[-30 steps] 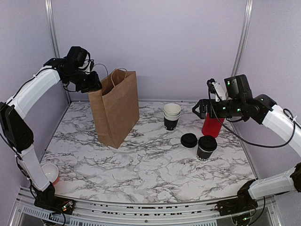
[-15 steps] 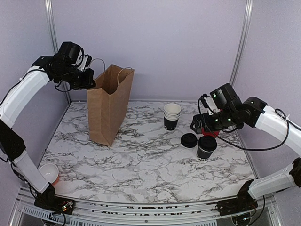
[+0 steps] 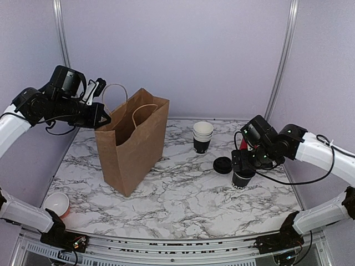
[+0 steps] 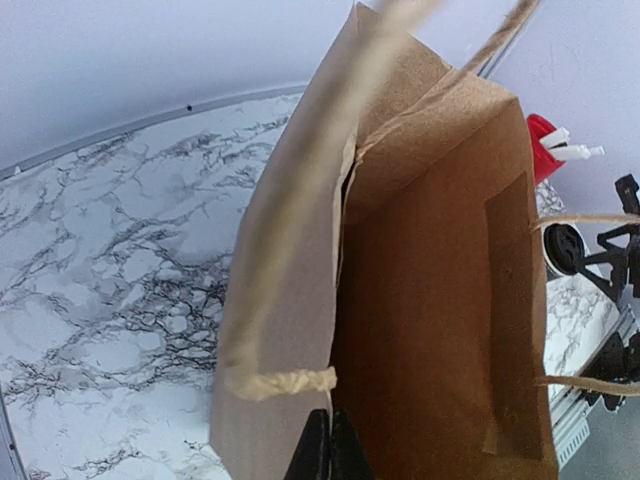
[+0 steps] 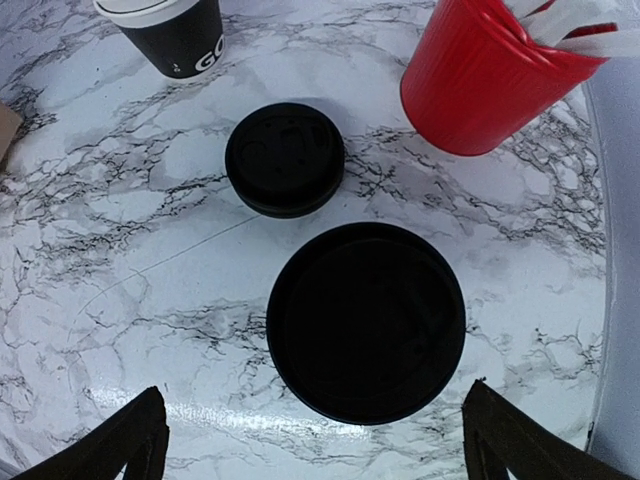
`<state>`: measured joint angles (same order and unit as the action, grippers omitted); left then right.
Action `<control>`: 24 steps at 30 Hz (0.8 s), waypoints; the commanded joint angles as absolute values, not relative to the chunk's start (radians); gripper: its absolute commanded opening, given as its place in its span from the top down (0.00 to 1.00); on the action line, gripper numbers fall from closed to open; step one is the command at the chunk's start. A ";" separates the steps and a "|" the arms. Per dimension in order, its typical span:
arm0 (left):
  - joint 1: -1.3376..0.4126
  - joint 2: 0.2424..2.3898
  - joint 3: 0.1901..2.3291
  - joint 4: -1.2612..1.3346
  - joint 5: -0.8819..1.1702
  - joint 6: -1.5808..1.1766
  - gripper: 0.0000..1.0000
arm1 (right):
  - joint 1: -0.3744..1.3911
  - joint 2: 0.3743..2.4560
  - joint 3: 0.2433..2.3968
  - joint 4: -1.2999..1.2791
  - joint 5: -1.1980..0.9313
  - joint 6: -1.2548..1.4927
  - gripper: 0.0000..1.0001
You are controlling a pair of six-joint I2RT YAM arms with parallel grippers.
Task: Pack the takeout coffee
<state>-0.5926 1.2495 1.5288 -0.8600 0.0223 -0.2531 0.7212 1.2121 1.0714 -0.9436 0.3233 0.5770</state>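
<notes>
Nearest, at the counter's (image 3: 183, 205) near-left corner, stands 1 small open cup (image 3: 57, 203), white inside. Farther in, toward the right edge, the takeout coffee (image 5: 365, 320) stands upright with its black lid on, white print showing low on its side in the top view. The right gripper (image 5: 320, 445) hangs directly over it, jaws spread wide, the 2 fingertips (image 5: 135, 445) showing to either side of the lid and clear of it. On the left half of the counter a brown paper bag (image 3: 130, 147) stands open, leaning a little, its 2 twine handles up. The left gripper (image 4: 328, 448) is at the bag's upper left rim with its jaws pressed together, and they seem to be pinching the paper wall there, though the wrist view shows only the very tips. Just beyond the coffee and to its left lies a loose black lid (image 5: 285, 158), apart from it. Behind that, a stack of lidless black cups (image 3: 202, 137) stands near the far edge, and a red cup (image 5: 480, 85) of white sachets stands toward the far-right corner.
</notes>
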 commanded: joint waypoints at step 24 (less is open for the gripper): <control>-0.610 1.141 1.433 -0.689 0.308 -0.311 1.00 | 0.578 1.282 1.008 -0.843 0.279 0.470 0.19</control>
<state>-0.6090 1.1511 1.4422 -0.7437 0.2691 -0.2958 0.5846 1.2633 0.9703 -0.8459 0.2668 0.4885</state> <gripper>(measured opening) 0.008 0.822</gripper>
